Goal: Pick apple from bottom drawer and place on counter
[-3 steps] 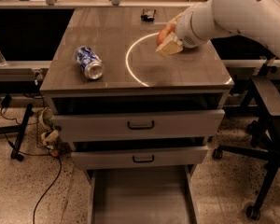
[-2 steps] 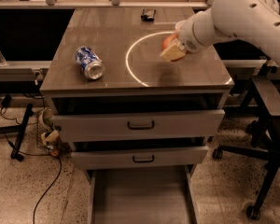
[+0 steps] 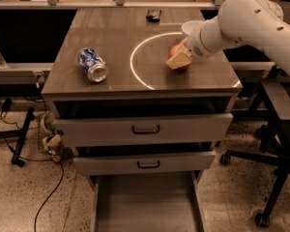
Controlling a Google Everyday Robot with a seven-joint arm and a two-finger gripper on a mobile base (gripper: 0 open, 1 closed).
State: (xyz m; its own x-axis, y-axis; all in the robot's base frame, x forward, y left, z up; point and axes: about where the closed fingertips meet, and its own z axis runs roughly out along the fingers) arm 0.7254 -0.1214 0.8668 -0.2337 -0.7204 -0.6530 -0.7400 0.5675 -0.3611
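Note:
The apple (image 3: 174, 50) is red-orange and sits inside the white circle on the right part of the counter (image 3: 111, 37), at or just above its surface. My gripper (image 3: 180, 60) reaches in from the right on a white arm. Its tan fingers (image 3: 176, 62) are opening around the apple and cover most of it. The bottom drawer (image 3: 145, 202) is pulled out below the cabinet, and its grey floor is bare.
A blue-and-white can (image 3: 92, 65) lies on the counter's left side. A white bowl (image 3: 190, 28) is partly hidden behind the arm. A small black object (image 3: 153, 16) lies at the counter's back. Two closed drawer fronts (image 3: 145, 128) face me. A chair (image 3: 275, 115) stands at the right.
The gripper has moved down and slightly right with the apple, lowering it toward the counter surface inside the circle. The can has not moved.

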